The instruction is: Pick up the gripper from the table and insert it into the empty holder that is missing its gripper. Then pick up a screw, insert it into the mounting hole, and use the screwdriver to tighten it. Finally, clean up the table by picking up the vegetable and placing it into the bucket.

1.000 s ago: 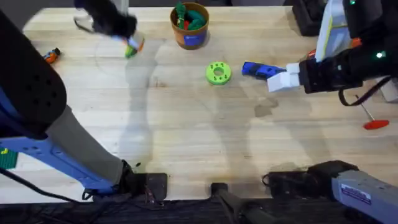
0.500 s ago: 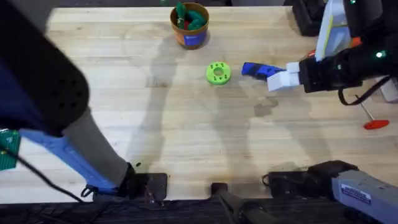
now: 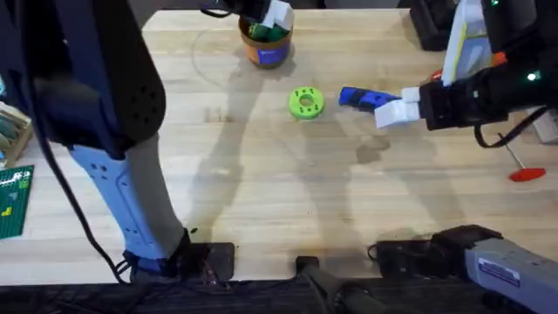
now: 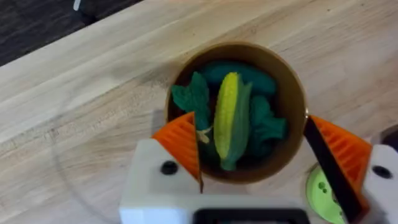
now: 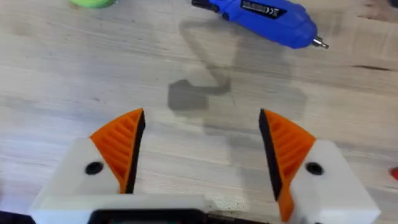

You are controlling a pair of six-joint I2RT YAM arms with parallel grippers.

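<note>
Several vegetables (image 4: 229, 118) inside bucket (image 4: 292, 93)

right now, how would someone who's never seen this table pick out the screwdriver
Start at the lime-green round disc near the middle of the wooden table. Just beside it, toward the right arm's side, lies the screwdriver: a blue pen-shaped tool, unlike the red-handled thin rod at the table's edge.
</note>
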